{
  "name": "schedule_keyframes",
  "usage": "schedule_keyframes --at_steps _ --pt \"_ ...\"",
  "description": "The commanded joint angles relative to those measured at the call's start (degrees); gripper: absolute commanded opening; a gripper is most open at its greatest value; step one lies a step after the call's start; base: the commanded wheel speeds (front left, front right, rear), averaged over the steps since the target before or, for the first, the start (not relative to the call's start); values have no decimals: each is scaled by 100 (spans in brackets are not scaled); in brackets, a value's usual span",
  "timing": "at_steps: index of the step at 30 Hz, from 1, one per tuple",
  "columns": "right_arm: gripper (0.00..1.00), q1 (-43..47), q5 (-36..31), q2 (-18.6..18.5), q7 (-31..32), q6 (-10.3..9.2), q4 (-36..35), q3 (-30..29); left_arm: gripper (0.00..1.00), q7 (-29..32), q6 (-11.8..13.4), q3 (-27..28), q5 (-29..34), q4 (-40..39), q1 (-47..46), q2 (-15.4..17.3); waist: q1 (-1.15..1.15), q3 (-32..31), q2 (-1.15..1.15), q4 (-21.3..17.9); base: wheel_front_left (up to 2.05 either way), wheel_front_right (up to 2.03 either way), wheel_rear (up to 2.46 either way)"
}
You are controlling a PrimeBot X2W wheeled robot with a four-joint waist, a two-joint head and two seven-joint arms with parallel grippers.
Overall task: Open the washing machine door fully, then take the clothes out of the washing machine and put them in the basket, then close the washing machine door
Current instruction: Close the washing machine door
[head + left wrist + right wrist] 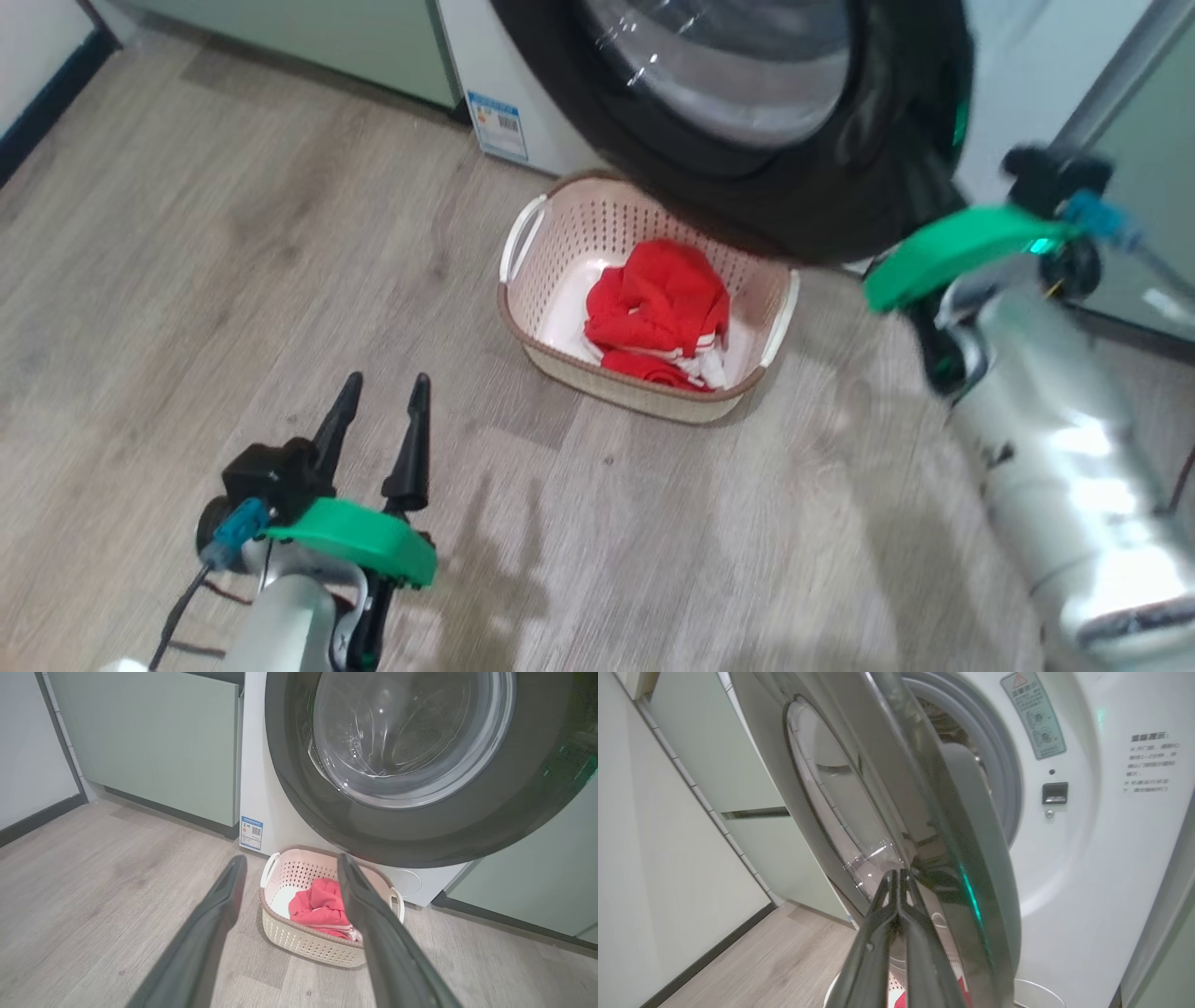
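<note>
The right claw (899, 873), pinched shut and empty, has its tips at the outer face of the half-open washing machine door (822, 788), making it the nearer arm for pushing the door shut. The clothes (658, 299) lie in the basket (512, 313) on the floor beneath the door. The left claw (387, 380) is wide open and empty.

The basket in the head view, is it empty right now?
No, the clothes, red with some white, lie heaped inside the basket.

Bright, even light casts soft shadows on the floor (233, 233), glare streaks the glass of the washing machine door (747, 93), the right arm (1055, 448) is smeared by motion blur, and both wrist views bend at the edges.
</note>
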Motion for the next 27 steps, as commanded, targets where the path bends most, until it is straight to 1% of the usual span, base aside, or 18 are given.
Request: schedule_keyframes --at_steps 1,4,9,14,16,23,27 --pt "0 -320 66 -51 -32 -6 -70 -11 100 -53 6 129 -53 -203 -300 33 0 138 0 55 0 0 0" --pt "0 -766 77 -222 -32 -6 135 -81 100 -53 6 45 -144 -232 -374 33 0 348 0 100 0 0 0" --pt "0 -1574 -71 -483 -32 -6 231 -160 100 -53 10 -36 -349 -335 -552 32 0 771 0 130 0 0 0" --pt "0 -2255 -112 -656 -32 -6 532 -164 100 -53 56 -174 -545 -399 -732 32 0 1096 0 202 0 0 0" --pt "0 -2376 -100 -704 -32 -6 616 -192 100 -53 68 -200 -576 -408 -763 32 0 1150 0 217 0 0 0" --pt "0 -3044 43 -932 -32 -6 1240 -618 100 -53 132 -346 -710 -467 -891 32 0 1371 0 331 0 0 0" --pt "0 -3234 194 -938 -32 -6 1376 -920 100 -53 155 -363 -762 -462 -929 32 0 1415 0 363 0 0 0"
